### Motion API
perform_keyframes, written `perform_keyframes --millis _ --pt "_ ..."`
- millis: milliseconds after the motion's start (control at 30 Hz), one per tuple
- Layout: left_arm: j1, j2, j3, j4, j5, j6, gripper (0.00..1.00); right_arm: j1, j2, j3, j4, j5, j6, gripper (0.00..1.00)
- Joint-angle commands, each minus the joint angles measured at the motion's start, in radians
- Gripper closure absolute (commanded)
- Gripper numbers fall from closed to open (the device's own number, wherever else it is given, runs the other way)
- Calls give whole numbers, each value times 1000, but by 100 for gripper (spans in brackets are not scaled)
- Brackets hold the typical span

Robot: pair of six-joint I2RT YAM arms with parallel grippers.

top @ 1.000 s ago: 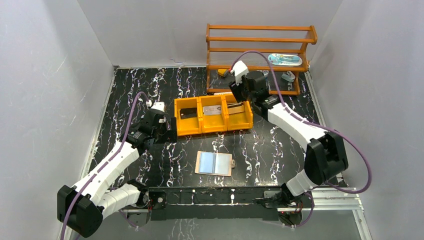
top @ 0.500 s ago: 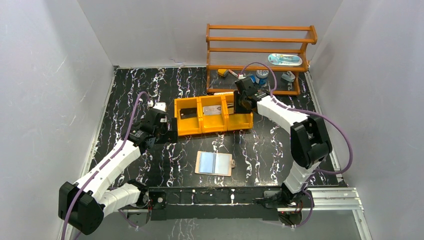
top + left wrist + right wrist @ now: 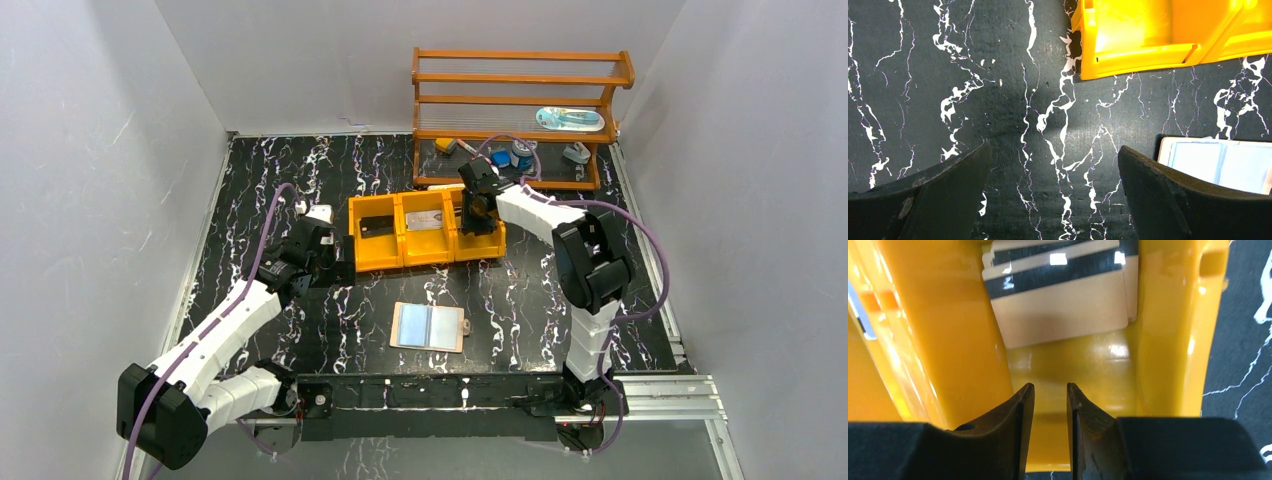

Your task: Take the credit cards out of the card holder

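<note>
The right gripper [image 3: 1049,390] hangs in the right compartment of the orange tray [image 3: 1168,330], its jaws narrowly parted and pinching nothing. Tan credit cards [image 3: 1058,310] with black stripes lie stacked just ahead of it. The left gripper [image 3: 1053,150] gapes wide and empty over the marbled table [image 3: 923,75], near the card holder [image 3: 428,326], which lies open and flat.

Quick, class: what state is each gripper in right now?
Left gripper: wide open, holding nothing.
Right gripper: open only narrowly, holding nothing, over the orange plastic tray.
</note>
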Motion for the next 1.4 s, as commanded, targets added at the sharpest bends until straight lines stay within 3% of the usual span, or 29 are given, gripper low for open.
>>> perform_keyframes --millis 0,633,1367 --pt "3 -11 9 5 -2 13 2 -2 50 104 -51 76 25 61" --pt "3 -2 8 5 -1 16 2 -2 123 150 -62 126 143 58" --pt "3 -9 8 5 3 14 2 -3 104 99 40 174 260 52"
